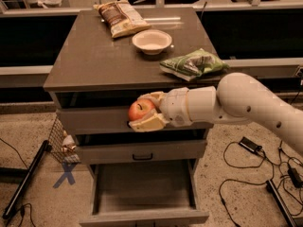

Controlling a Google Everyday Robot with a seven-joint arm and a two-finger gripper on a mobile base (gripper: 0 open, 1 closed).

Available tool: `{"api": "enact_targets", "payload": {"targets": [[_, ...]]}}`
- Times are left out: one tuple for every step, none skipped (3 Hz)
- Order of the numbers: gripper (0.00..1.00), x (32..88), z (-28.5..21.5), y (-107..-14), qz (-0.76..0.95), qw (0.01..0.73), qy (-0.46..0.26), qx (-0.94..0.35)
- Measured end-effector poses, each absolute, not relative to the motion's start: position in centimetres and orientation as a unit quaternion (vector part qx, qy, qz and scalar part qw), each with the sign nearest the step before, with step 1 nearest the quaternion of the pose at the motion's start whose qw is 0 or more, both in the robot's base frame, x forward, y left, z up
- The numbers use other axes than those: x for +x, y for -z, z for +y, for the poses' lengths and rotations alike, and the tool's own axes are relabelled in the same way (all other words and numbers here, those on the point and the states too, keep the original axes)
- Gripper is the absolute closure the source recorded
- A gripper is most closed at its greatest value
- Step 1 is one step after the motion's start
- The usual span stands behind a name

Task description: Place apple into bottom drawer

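The red-orange apple [139,109] is held between the fingers of my gripper [143,111], in front of the top drawer's front and above the open bottom drawer. The gripper is shut on the apple, one finger [147,123] under it and one above. My white arm [236,100] reaches in from the right. The bottom drawer [142,193] is pulled out toward the camera and its grey inside is bare. The apple hangs in the air some way above it.
On the cabinet top [94,60] stand a white bowl [151,40], a brown chip bag [120,17] at the back and a green bag [194,63] at the right edge. The middle drawer [137,150] is closed. Cables [251,148] lie on the floor to the right.
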State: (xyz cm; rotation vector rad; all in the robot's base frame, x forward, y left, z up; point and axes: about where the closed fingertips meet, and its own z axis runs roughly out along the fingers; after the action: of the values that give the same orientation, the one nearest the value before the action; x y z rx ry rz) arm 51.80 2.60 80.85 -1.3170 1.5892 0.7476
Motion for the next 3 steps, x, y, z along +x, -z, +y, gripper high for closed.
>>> {"api": "enact_targets", "payload": {"targets": [[1.00, 52.3, 3.9, -78.4, 0.623, 0.453, -0.331, -0.545], [1.00, 52.0, 4.7, -68.1, 0.596, 0.470, -0.331, -0.561], [1.00, 51.5, 3.9, -59.7, 0.595, 0.476, -0.329, -0.558]]}}
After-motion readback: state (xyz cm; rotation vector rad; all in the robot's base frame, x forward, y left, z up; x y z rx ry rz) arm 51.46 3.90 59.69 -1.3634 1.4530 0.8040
